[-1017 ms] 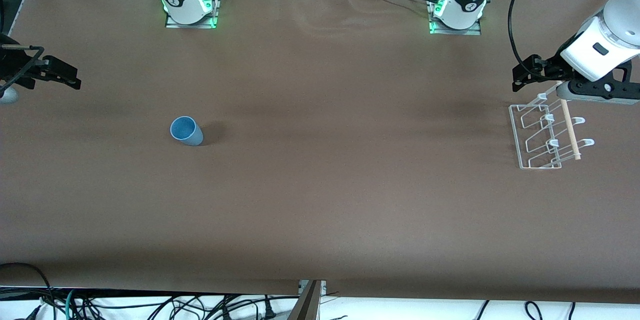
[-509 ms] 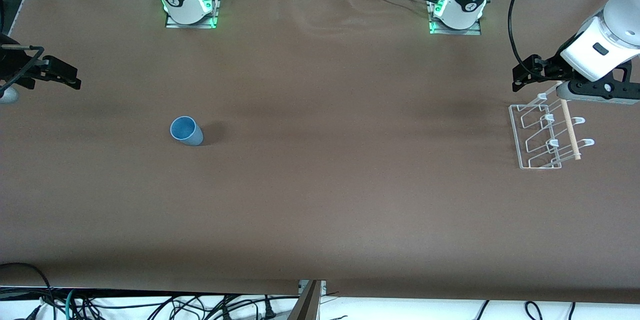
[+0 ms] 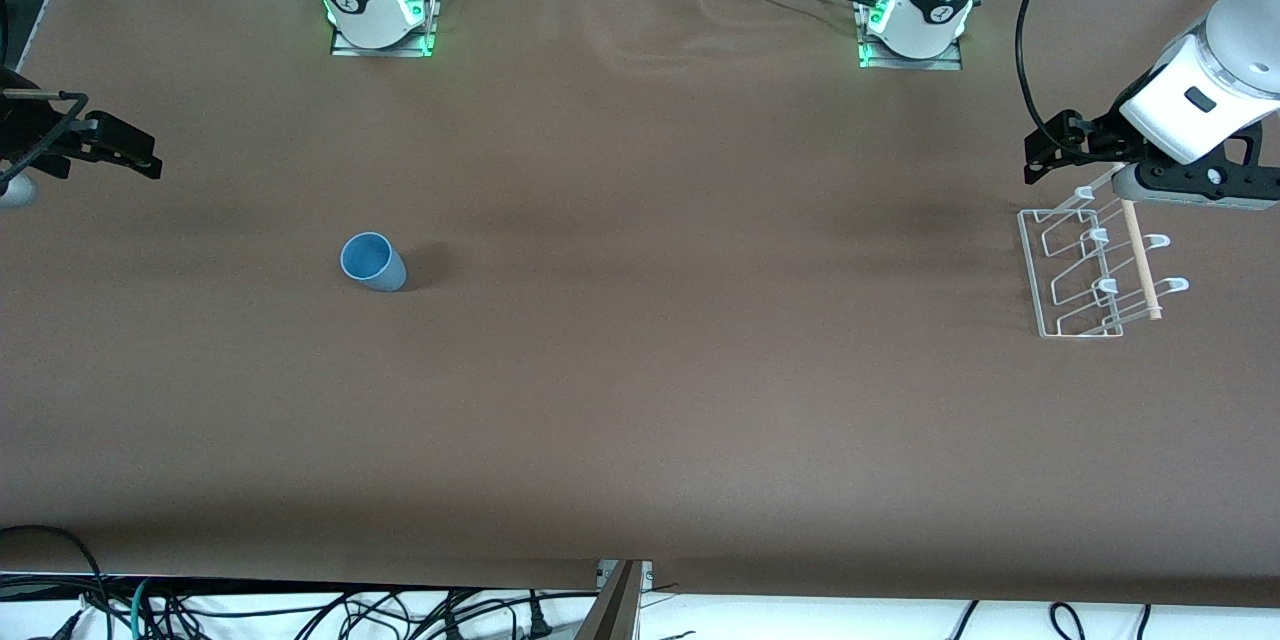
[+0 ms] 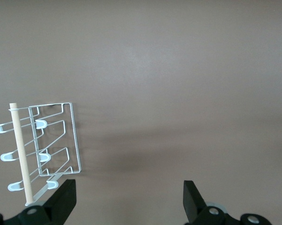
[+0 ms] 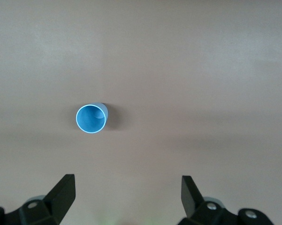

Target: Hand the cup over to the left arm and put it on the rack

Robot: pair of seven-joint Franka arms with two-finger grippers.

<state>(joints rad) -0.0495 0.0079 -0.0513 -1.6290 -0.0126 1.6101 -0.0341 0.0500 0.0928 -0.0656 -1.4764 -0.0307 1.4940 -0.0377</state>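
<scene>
- On my right wrist feed the right gripper (image 5: 126, 199) had its jaws spread wide and released, nothing between them, only bare counter (image 5: 201, 70) underneath.
- My left wrist feed showed the left gripper (image 4: 126, 201) the same way: jaws parted, empty, hanging over the counter.
- From the front camera I saw the right gripper (image 3: 120, 152) up in the air over the counter's edge at the right arm's end, roughly at 9 o'clock in that view.
- The left gripper (image 3: 1050, 152) hung at about 3 o'clock, over the counter just beside the rack's upper corner.
- The cup (image 3: 372, 262) stood upright on the counter, mouth up, toward the right arm's end and well apart from both grippers; in the right wrist feed its open mouth (image 5: 91, 118) faced the camera.
- The rack (image 3: 1090, 270) sat on the counter at the left arm's end, its wooden dowel (image 3: 1140, 260) lying across the wire prongs.
- The rack held nothing, and the cup was well apart from it.
</scene>
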